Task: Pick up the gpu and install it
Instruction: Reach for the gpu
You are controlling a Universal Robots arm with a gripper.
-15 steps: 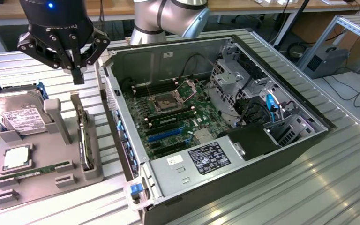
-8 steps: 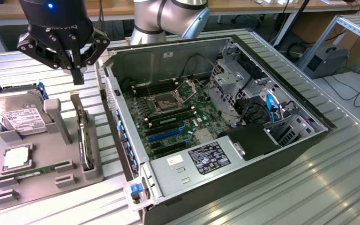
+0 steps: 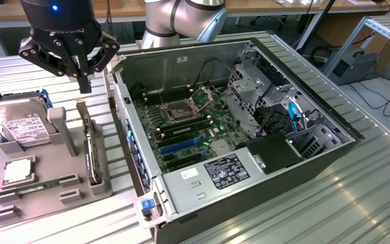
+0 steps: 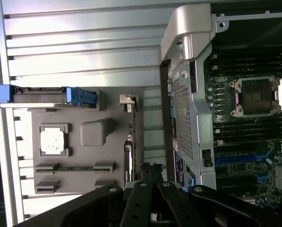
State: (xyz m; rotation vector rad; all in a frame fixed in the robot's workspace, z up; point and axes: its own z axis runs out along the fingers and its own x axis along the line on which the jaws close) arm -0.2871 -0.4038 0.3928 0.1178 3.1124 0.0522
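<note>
Slatted table [image 3: 357,203], arm [image 3: 181,20] above gpu [image 3: 90,147], jaws closed

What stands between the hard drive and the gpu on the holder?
A grey upright post, between hard drive and gpu, in the exterior view.

Thin dark gpu [image 3: 90,150] [image 4: 127,158], upright on its long edge, slotted in grey holder
</note>
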